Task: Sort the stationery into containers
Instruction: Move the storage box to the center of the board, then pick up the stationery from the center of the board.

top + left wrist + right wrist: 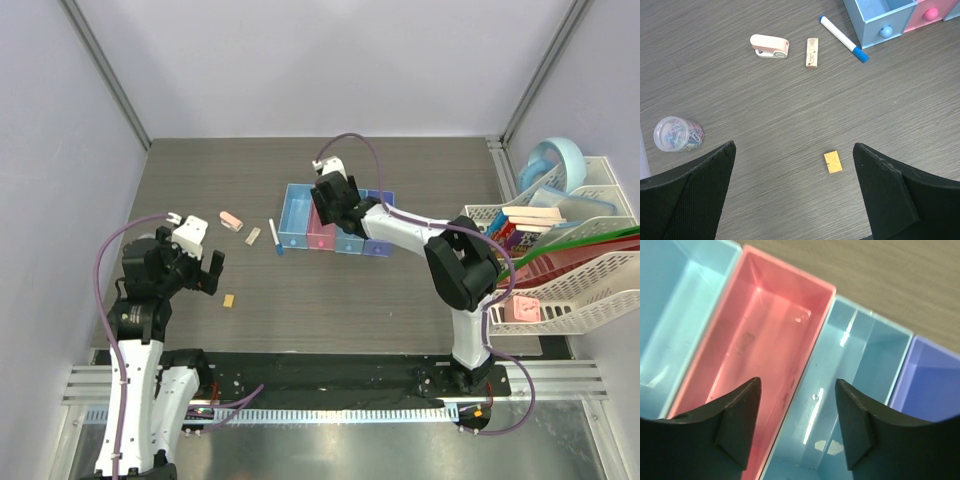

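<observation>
The left tool (794, 150) is held wide above the table (765, 100), with the small tan block (832, 162) lying off-centre toward one finger, so the block could be nudged aside rather than caught. The right tool (797, 385), parted and empty, is hung over the bins (790, 268), where a wall could be struck.

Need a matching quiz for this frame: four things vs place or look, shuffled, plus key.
Things:
1 pen
2 yellow block
3 round jar
4 right claw

Place or look:
A hanging open over the row of bins
B clear, with coloured clips inside
C lying beside the end blue bin
D lying just ahead of the open left claw

Pairs: 1-C, 2-D, 3-B, 4-A
</observation>
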{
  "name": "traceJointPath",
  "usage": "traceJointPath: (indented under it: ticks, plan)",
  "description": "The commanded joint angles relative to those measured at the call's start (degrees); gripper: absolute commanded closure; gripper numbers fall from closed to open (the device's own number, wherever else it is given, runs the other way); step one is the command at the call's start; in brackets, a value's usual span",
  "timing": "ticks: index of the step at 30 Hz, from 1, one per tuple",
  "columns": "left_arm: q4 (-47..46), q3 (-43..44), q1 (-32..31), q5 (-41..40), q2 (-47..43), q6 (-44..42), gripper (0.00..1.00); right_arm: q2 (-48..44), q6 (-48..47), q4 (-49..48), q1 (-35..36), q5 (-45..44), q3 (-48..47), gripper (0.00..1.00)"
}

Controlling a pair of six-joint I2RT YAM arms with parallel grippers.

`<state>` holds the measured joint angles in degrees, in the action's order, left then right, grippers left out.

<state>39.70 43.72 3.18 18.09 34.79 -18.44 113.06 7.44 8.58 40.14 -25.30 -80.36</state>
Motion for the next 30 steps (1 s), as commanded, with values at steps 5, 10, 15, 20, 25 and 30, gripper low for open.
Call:
traceJointPath:
  ticks: [5, 10, 15, 20, 25, 30]
  plan:
    - [-0.9, -0.5, 0.2, 1.2, -0.4, -0.1, 0.00, -7.2, -13.2, 8.2, 0.5, 3.5, -12.0, 0.20]
    - [-1.9, -1.3, 0.2, 3.4, 0.2, -1.1, 0.00, -14.7, -16.5, 11.6, -2.1, 1.0, -8.9, 0.15]
    - [-4.3, -1.5, 0.2, 8.5, 4.2, -3.4, 0.00, -21.4, -17.8, 15.4, -11.0, 8.6, -3.3, 0.14]
    - [-10.1, -0.5, -0.1, 12.4, 13.6, -4.4, 0.00, -25.3, -21.9, 17.8, -19.2, 11.6, 3.1, 0.14]
    - [-20.7, 3.0, -1.7, 12.6, 24.5, -0.7, 0.00, -26.8, -23.5, 19.5, -22.8, 13.1, 7.9, 0.14]
    - [-26.2, 7.7, -4.8, 10.0, 35.9, 2.4, 0.00, -28.5, -22.5, 20.6, -23.4, 17.7, 10.5, 0.15]
